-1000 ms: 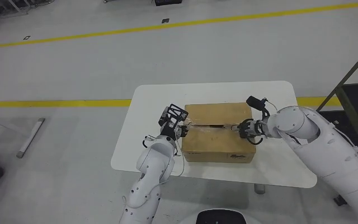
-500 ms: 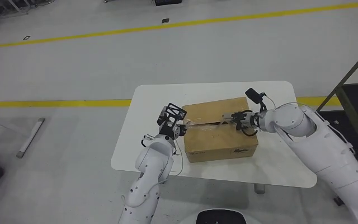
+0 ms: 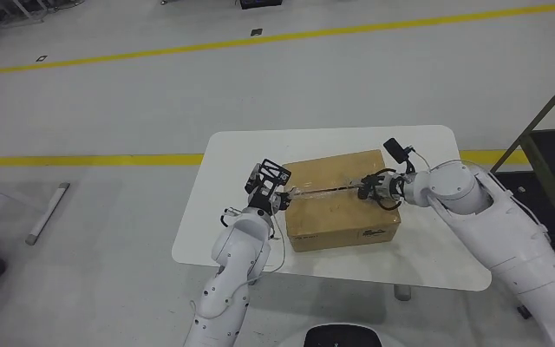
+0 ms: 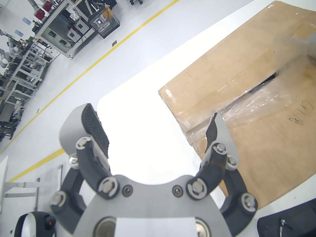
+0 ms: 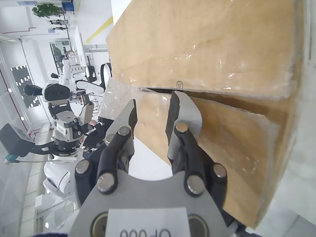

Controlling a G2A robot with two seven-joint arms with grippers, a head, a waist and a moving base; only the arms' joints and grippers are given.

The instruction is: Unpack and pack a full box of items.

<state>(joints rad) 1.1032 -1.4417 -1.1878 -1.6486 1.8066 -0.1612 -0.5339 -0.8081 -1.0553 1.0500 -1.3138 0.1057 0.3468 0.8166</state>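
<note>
A brown cardboard box (image 3: pixel 338 208) lies on the white table (image 3: pixel 234 173), its top seam covered by clear tape (image 3: pixel 325 193). My right gripper (image 3: pixel 373 186) sits over the seam's right end. In the right wrist view this gripper (image 5: pixel 153 99) is partly closed, with a lifted flap of tape (image 5: pixel 116 94) caught at its fingers above the box (image 5: pixel 209 38). My left gripper (image 3: pixel 276 199) stands open at the box's left end. In the left wrist view the left gripper (image 4: pixel 151 114) has one fingertip against the box (image 4: pixel 222 80) where crinkled tape (image 4: pixel 256 99) wraps the edge.
The flaps gape slightly along the seam (image 4: pixel 261 82). Bare table lies left of the box and on its right front side (image 3: pixel 434 252). A dark rack (image 3: pixel 533 143) stands past the table's right edge. A grey tube (image 3: pixel 45 212) lies on the floor far left.
My right gripper moved toward the table's far side and lifted the tape's right end. The box's right end swung with it, leaving the box slightly turned. The left gripper stayed put.
</note>
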